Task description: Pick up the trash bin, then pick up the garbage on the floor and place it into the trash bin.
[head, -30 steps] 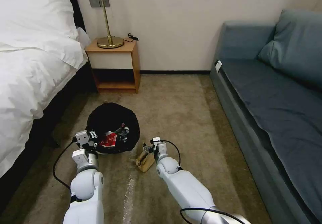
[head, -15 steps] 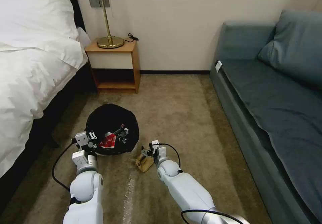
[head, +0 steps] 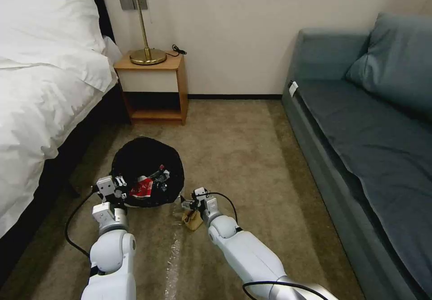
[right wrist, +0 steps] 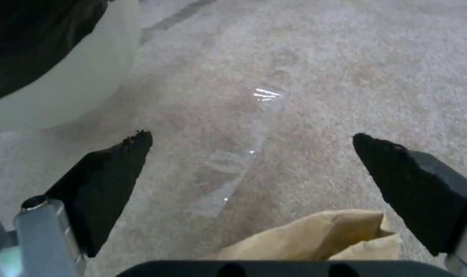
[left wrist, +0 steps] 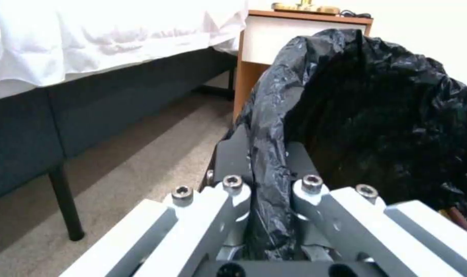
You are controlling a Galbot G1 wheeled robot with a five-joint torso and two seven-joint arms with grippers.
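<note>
My left gripper (left wrist: pixel 266 184): fingers clamped on the bin (head: pixel 146 160) liner rim. My right gripper (right wrist: pixel 254 173): fingers wide, over clear plastic piece, beside paper bag (right wrist: pixel 315 238).

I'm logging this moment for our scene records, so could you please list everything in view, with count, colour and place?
Trash bin: one, white with a black bag liner, on the carpet by the bed.
Red snack packet: one, red, inside the bin.
Paper bag: one, tan, on the carpet beside the bin.
Clear plastic piece: one, transparent, flat on the carpet by the paper bag.
Bed: one, white linen, left side.
Nightstand: one, wooden, against the wall.
Lamp: one, brass with pale shade, on the nightstand.
Sofa: one, blue-grey, right side.
Left gripper: shut on the bin's lined rim.
Right gripper: open, over the paper bag.
</note>
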